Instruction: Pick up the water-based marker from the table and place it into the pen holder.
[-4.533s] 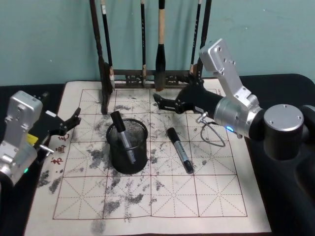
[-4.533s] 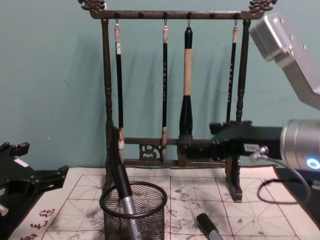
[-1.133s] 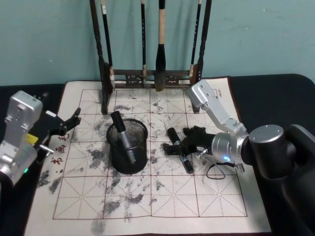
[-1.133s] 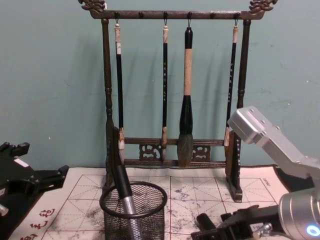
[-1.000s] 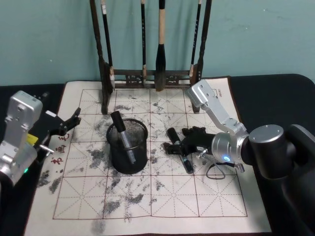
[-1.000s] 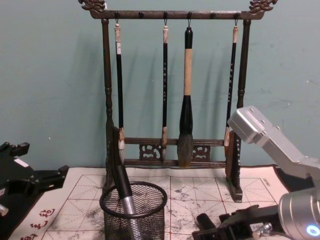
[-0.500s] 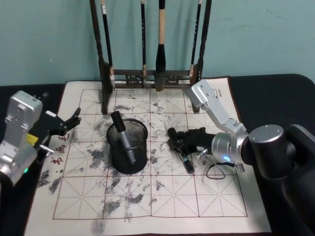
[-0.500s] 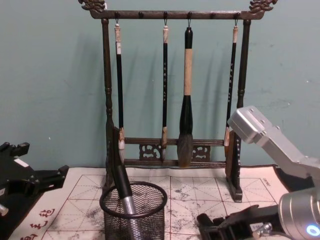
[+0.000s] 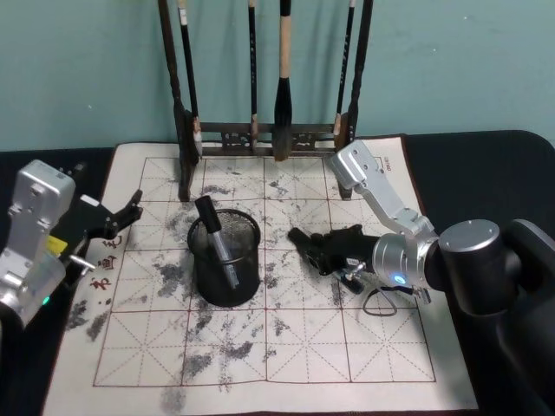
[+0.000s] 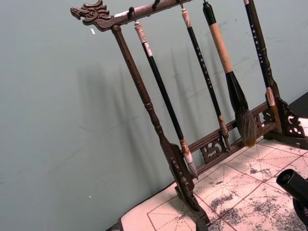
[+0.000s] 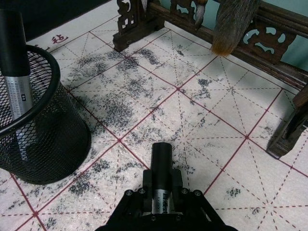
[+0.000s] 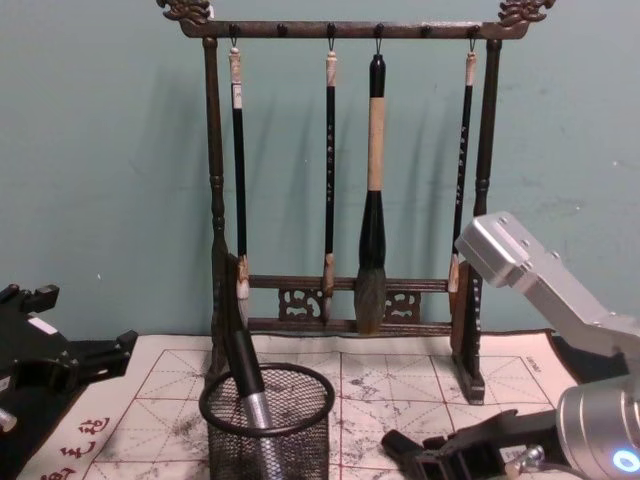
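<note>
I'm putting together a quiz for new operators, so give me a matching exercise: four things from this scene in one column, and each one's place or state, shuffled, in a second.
Things:
1. round black wire-mesh pen holder
2. black water-based marker outside the holder
3. tall dark wooden brush rack
4. left gripper

Places or states:
A. clamped in the right gripper's jaws
B. at the far edge of the cream felt mat, brushes hanging from it
C. at the mat's left edge, holding nothing
D. on the mat, one marker leaning inside

Pairs: 1-D, 2-A, 3-B, 4-C.
</note>
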